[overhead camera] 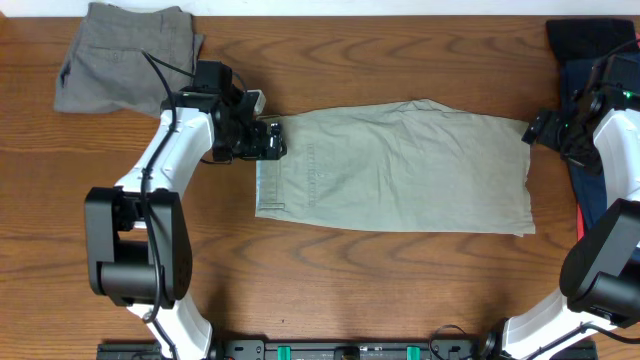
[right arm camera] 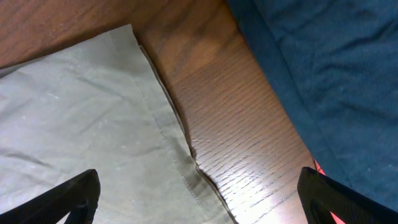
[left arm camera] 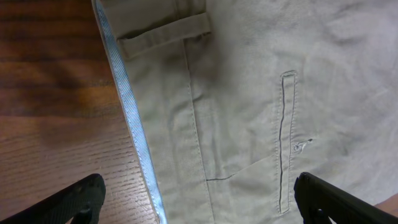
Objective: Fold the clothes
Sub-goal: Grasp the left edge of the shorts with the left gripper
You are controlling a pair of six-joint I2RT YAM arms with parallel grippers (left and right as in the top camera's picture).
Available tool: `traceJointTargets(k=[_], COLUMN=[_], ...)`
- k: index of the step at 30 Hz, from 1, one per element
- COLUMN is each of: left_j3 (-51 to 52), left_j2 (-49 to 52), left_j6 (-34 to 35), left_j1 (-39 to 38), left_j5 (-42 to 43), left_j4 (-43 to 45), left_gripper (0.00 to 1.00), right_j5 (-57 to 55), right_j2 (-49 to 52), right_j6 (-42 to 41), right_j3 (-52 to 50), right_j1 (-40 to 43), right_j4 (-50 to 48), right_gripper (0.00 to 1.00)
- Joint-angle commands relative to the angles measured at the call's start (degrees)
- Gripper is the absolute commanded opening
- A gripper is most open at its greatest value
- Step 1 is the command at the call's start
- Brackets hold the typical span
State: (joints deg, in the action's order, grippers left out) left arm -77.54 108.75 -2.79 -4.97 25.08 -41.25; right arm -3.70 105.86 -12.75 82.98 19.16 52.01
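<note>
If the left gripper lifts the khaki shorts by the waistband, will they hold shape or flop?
Probably floppy: the khaki shorts lie flat with soft wrinkles, so they should drape. The stitched waistband looks thicker, perhaps a firmer pinch for the left gripper. They may slide on the smooth table.

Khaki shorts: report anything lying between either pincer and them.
Nothing visible. The left pincer hangs open above the waistband, the right pincer open above the hem corner. The grey-brown shorts and navy garment lie off to the sides, apart from the khaki shorts.
</note>
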Motion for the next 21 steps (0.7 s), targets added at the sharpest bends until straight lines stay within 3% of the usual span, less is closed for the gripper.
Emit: traceJointTargets(k=[1,21], left_j3=[0.1,0.1], left_j2=[1.8,8.2], left_j6=[0.5,3.1], left_j1=[0.2,0.3], left_j5=[-0.2,1.3], left_j4=[0.0,0.4], left_gripper=[0.98,0.98], right_j5=[-0.6,-0.6], right_j2=[-0.7,-0.7], right_j6=[0.6,0.6], right_j3=[0.5,0.5], right_j1=[0.3,0.3], right_j4=[0.0,0.0], right_gripper=[0.99,0.99])
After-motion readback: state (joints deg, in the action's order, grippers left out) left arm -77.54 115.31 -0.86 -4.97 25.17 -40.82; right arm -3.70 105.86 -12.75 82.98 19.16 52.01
